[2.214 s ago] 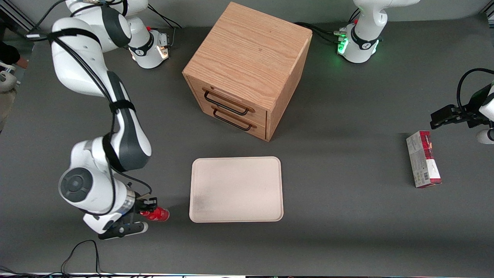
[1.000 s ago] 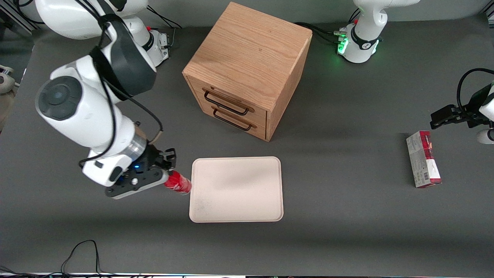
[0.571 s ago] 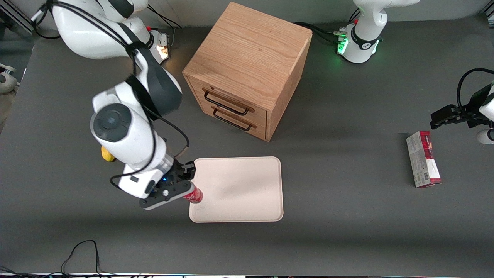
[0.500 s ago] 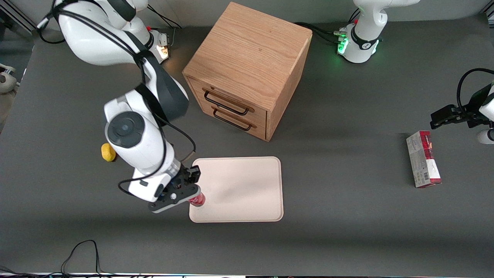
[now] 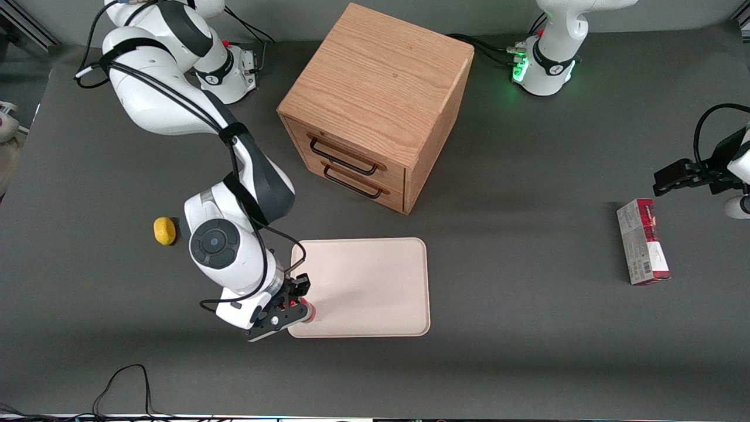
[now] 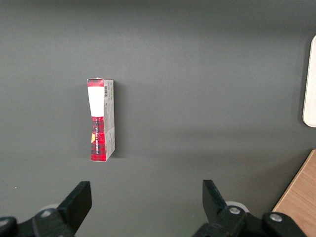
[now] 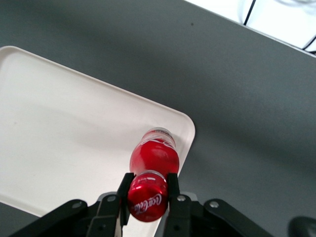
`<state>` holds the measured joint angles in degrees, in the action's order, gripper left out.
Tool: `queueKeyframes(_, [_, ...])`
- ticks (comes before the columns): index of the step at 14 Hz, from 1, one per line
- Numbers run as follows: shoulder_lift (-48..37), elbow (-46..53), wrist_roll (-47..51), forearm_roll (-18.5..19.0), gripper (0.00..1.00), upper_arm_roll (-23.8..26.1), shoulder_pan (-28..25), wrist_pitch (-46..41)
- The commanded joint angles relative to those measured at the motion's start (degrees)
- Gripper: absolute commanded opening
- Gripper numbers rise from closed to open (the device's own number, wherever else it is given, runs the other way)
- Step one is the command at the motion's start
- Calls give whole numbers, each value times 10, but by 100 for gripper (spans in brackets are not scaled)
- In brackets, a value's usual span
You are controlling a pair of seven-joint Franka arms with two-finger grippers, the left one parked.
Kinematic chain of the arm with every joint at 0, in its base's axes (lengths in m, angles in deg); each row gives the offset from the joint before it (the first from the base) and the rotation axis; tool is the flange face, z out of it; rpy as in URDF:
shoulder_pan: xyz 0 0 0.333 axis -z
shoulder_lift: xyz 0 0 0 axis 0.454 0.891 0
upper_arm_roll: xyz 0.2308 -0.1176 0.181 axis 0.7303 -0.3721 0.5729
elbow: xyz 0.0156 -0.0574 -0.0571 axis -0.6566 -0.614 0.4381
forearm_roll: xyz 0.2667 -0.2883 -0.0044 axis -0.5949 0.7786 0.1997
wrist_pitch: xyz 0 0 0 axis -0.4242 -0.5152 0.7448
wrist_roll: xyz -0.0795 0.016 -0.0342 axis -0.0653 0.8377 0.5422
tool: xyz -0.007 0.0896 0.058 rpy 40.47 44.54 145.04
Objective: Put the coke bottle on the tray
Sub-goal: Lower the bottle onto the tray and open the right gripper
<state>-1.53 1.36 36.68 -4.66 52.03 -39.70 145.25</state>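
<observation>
The coke bottle [image 7: 153,163] is a small glossy red bottle with a red cap. My right gripper [image 7: 147,186] is shut on its neck just under the cap and holds it upright over a corner of the tray [image 7: 59,123]. In the front view the gripper [image 5: 291,309] sits at the tray's [image 5: 369,287] near corner at the working arm's end, and only a sliver of the red bottle [image 5: 310,312] shows beside the fingers. I cannot tell whether the bottle's base touches the tray.
A wooden two-drawer cabinet [image 5: 375,105] stands farther from the front camera than the tray. A small yellow lump [image 5: 164,231] lies toward the working arm's end. A red-and-white carton [image 5: 643,241] lies toward the parked arm's end, also in the left wrist view [image 6: 101,120].
My gripper lifted the bottle off the table, carried it toward the tray and lowered it over the tray's near corner. The yellow lump came into view as the arm moved.
</observation>
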Motion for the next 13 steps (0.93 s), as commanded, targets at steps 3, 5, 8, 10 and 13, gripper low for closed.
queueKeyframes(3, [11, 6, 4, 11, 22, 5, 3, 6])
queueKeyframes(5, [15, -1, 7, 10, 26, 5, 3, 9])
queueKeyframes(8, [19, -2, 7, 10, 50, 3, 3, 27])
queueKeyframes(10, [19, -10, 20, 10, 100, 3, 3, 43])
queueKeyframes(13, [11, -17, 21, 9, 100, 2, 10, 52])
